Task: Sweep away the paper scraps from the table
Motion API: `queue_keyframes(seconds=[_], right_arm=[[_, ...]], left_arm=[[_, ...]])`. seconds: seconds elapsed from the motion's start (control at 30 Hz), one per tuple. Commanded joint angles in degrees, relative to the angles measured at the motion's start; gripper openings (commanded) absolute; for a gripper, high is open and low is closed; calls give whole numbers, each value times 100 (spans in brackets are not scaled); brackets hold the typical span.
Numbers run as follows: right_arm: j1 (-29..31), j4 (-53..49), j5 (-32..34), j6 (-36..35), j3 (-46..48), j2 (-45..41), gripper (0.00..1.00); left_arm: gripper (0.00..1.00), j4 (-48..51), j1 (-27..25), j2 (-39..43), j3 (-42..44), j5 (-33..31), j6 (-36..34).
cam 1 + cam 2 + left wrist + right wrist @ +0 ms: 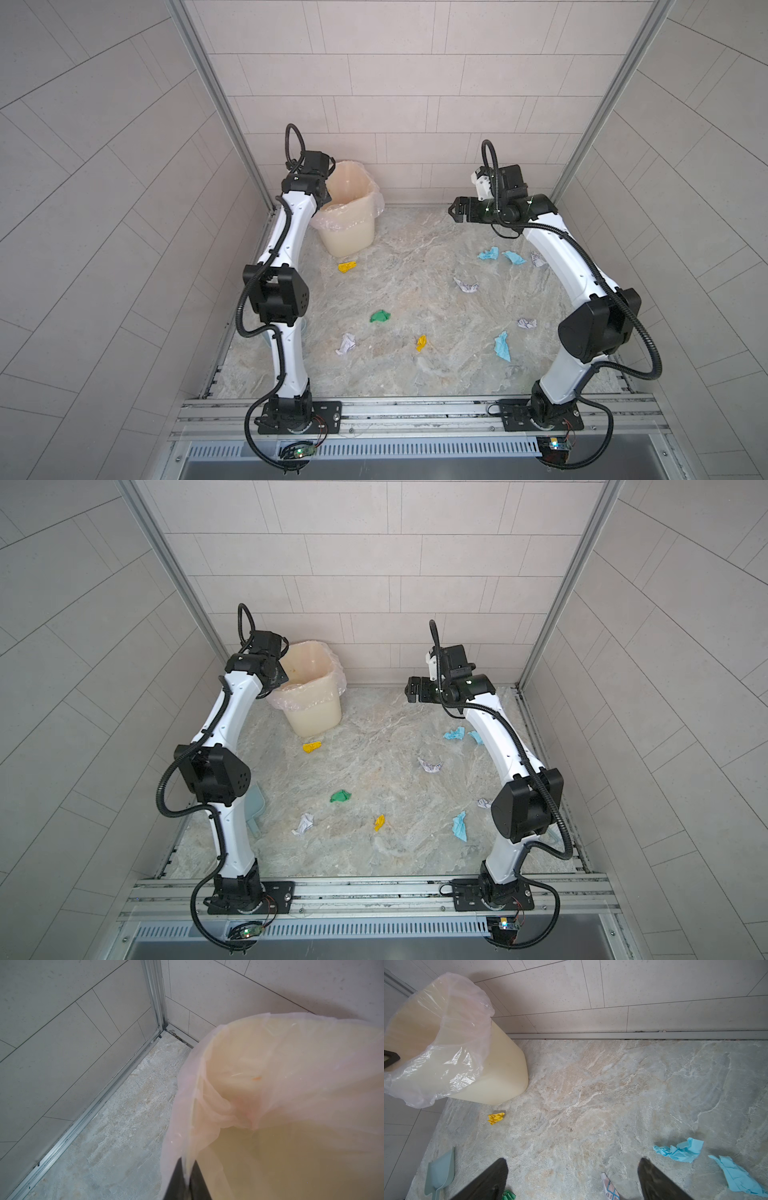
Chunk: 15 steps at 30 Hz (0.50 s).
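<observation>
Several crumpled paper scraps lie across the marbled table [415, 374]: a yellow one [347, 267] in front of the bin, a green one [380, 316], a scribbled white one [345, 344], and light blue ones [488, 253] [502, 347] toward the right. My left gripper [188, 1160] is at the bin's near rim, jaws almost together with the thin plastic liner [187, 1126] between them. In both top views it is hidden under its wrist. My right gripper [573, 1160] hangs open above the back of the table [454, 209], holding nothing, with the scraps below it.
A cream bin [353, 232] lined with clear plastic stands in the back left corner. A pale blue dustpan [255, 802] lies on the table behind the left arm. Tiled walls and aluminium rails close off the left, right and back sides.
</observation>
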<state>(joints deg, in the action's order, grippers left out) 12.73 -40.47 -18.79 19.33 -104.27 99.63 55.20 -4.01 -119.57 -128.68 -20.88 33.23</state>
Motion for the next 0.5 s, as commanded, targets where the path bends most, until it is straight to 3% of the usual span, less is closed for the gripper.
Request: queue_keyframes(seconds=[0.0,0.33,0.47], right_arm=[[-18,33,42,8,-41,-126,99],[-214,-247,297,70,291,-480,99],[-492,-464,609,168,929,-854,100]], left_arm=[[31,-96,25,343,84,-134,55],[78,-588,-7,1209,696,231,-142],[89,-685,-134,1699,1122,397,-431]])
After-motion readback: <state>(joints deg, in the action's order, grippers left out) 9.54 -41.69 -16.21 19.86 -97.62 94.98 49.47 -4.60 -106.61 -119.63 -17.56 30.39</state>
